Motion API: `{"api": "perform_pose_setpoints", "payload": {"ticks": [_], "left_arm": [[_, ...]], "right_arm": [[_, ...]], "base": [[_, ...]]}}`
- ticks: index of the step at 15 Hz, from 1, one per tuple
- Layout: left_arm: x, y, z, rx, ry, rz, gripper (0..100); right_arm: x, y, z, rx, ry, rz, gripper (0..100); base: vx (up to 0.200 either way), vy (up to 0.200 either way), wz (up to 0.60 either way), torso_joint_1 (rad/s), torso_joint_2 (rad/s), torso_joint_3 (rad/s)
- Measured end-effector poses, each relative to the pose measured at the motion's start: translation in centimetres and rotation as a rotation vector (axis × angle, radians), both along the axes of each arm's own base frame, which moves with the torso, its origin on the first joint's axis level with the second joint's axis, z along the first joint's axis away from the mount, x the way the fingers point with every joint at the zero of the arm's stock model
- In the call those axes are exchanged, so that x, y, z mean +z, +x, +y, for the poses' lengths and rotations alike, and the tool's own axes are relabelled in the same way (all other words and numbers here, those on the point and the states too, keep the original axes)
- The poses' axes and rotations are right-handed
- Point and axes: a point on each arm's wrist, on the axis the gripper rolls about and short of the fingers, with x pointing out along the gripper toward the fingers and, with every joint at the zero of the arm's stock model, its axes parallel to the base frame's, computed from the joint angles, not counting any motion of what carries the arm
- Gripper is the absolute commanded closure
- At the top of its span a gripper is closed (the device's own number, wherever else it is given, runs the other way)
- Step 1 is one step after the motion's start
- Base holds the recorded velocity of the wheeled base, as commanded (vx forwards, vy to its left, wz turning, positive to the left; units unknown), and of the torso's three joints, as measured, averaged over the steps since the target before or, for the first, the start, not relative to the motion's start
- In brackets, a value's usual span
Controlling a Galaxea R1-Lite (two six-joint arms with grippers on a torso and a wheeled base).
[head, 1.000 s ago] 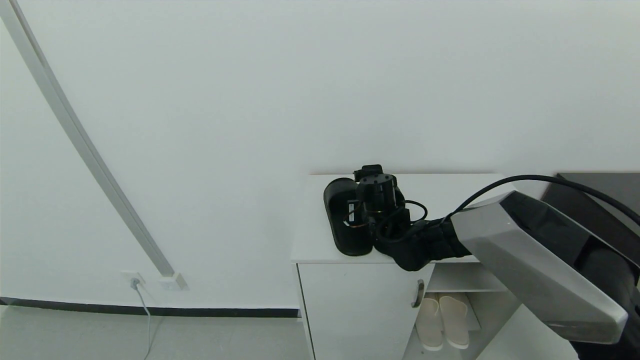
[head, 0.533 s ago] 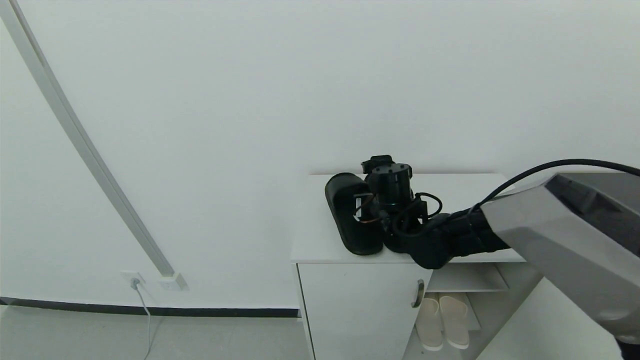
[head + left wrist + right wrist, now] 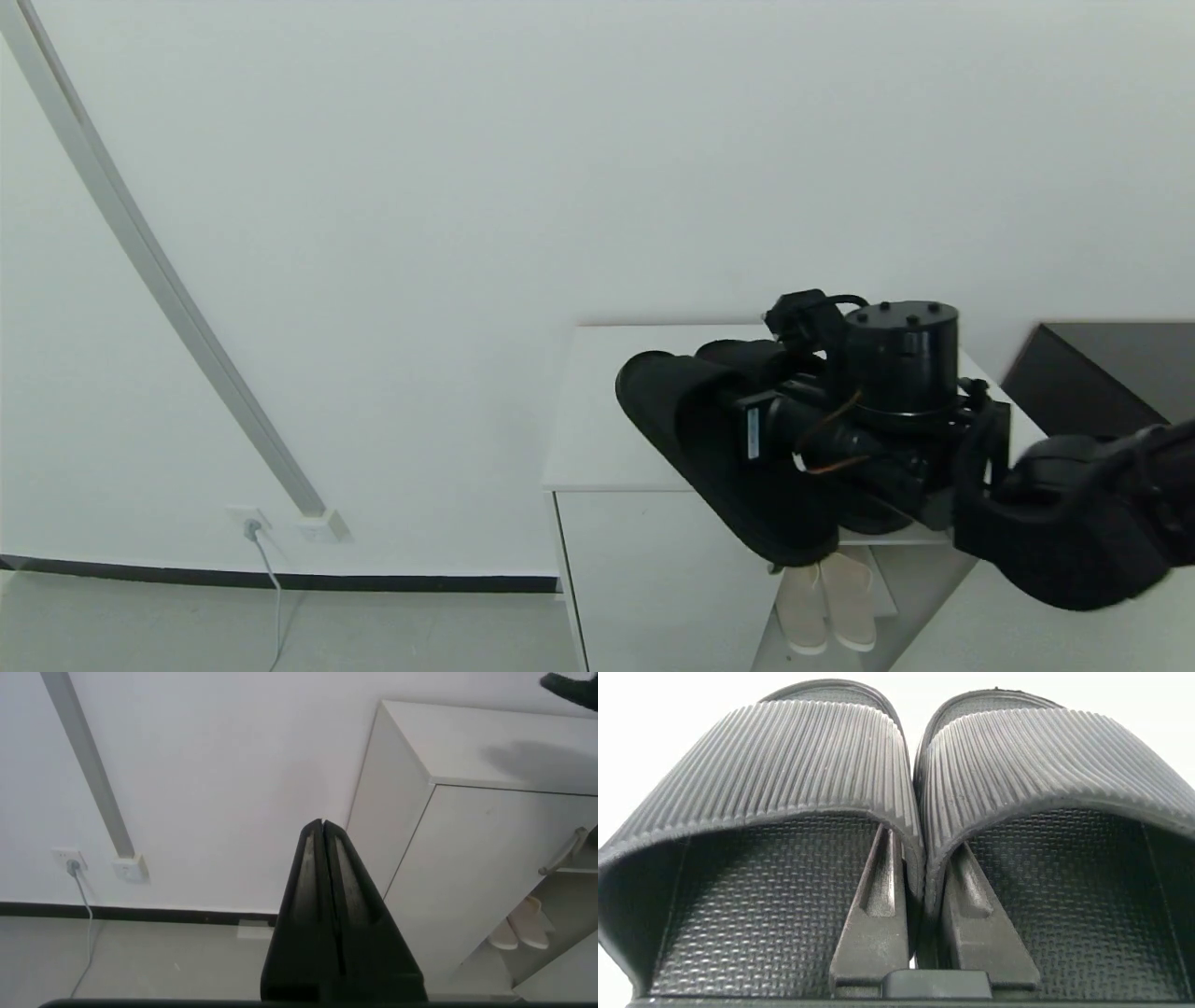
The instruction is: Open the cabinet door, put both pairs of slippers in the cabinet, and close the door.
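A pair of black slippers hangs in the air over the front right edge of the white cabinet. My right gripper is shut on them. In the right wrist view its fingers clamp the two inner walls of the black slippers between them, right gripper. A pair of white slippers sits on the bottom shelf of the open right half. The left door stays closed, with its handle at its edge. My left gripper is shut on nothing, out to the cabinet's left.
The cabinet's open right door stands out at the lower right. A dark piece of furniture stands right of the cabinet. A wall socket with a cable and a slanted grey conduit are on the wall to the left.
My right arm has lifted the black slippers off the cabinet top and carried them right and nearer the head camera. The cabinet and white slippers have not moved.
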Motion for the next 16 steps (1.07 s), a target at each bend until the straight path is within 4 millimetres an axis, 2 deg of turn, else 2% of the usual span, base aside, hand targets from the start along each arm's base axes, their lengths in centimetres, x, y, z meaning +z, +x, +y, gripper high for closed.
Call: {"api": "perform_pose_setpoints", "payload": {"ticks": [3, 5, 11, 16], "left_arm": [[0.0, 0.0, 0.0, 0.0, -0.001, 0.0, 100], [0.0, 0.0, 0.0, 0.001, 0.0, 0.0, 100], [0.0, 0.0, 0.0, 0.0, -0.002, 0.0, 100], [0.0, 0.0, 0.0, -0.001, -0.002, 0.0, 100]], "right_arm": [[0.6, -5.3, -1.5, 0.147, -0.017, -0.004, 100], [0.6, -6.8, -2.1, 0.179, -0.035, -0.013, 100], [0.4, -7.3, -2.2, 0.187, -0.041, -0.01, 100], [-0.1, -7.1, -1.9, 0.175, -0.054, -0.001, 100]], "base": [[0.0, 0.0, 0.0, 0.0, 0.0, 0.0], [0.0, 0.0, 0.0, 0.0, 0.0, 0.0], [0.0, 0.0, 0.0, 0.0, 0.0, 0.0], [-0.2, 0.0, 0.0, 0.001, 0.01, 0.001]]}}
